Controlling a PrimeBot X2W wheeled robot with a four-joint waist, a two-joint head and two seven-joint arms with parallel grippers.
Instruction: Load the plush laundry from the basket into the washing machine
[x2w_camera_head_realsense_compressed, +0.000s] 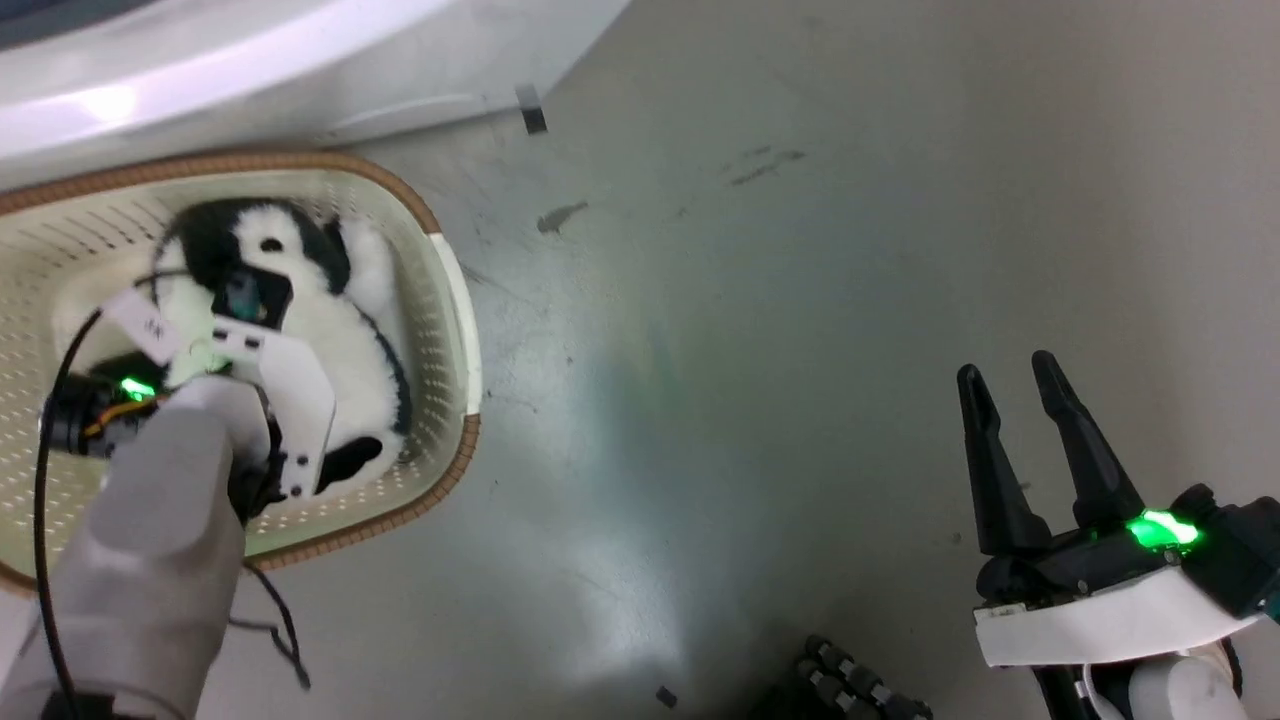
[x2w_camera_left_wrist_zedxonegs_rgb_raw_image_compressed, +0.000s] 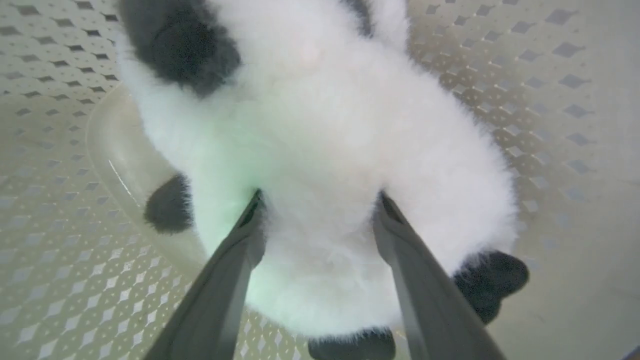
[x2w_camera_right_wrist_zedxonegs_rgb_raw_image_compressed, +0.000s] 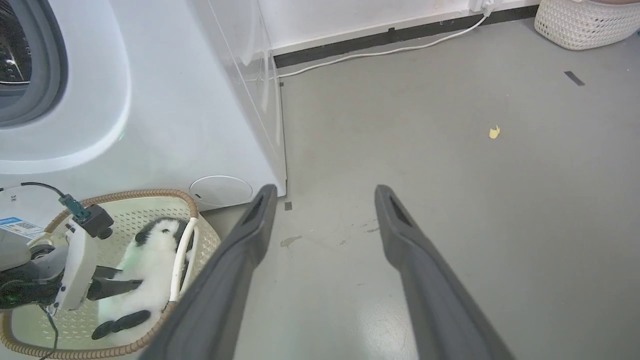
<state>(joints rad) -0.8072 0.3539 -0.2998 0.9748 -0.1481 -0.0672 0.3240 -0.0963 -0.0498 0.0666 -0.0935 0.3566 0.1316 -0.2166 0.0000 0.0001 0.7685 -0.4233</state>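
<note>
Grey floor (x2w_camera_right_wrist_zedxonegs_rgb_raw_image_compressed: 450, 175) is spreading ahead of right pincer (x2w_camera_right_wrist_zedxonegs_rgb_raw_image_compressed: 326, 189), light glinting off it. Far beyond it, white wall (x2w_camera_right_wrist_zedxonegs_rgb_raw_image_compressed: 350, 15) w/ black skirting (x2w_camera_right_wrist_zedxonegs_rgb_raw_image_compressed: 390, 36) is running across, white cable (x2w_camera_right_wrist_zedxonegs_rgb_raw_image_compressed: 400, 50) trailing alongside. Woven pale bin (x2w_camera_right_wrist_zedxonegs_rgb_raw_image_compressed: 585, 25) is sitting far ahead-right, yellow scrap (x2w_camera_right_wrist_zedxonegs_rgb_raw_image_compressed: 494, 132) nearer.

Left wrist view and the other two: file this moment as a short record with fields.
laundry: fluffy black-and-white plush animal, lying in the basket
container: cream perforated plastic basket with brown woven rim, at the washer's foot
machine: white front-loading washing machine
left claw: open, fingers astride the animal's white belly
right claw: open, empty, above grey floor
progress: animal not yet lifted
</note>
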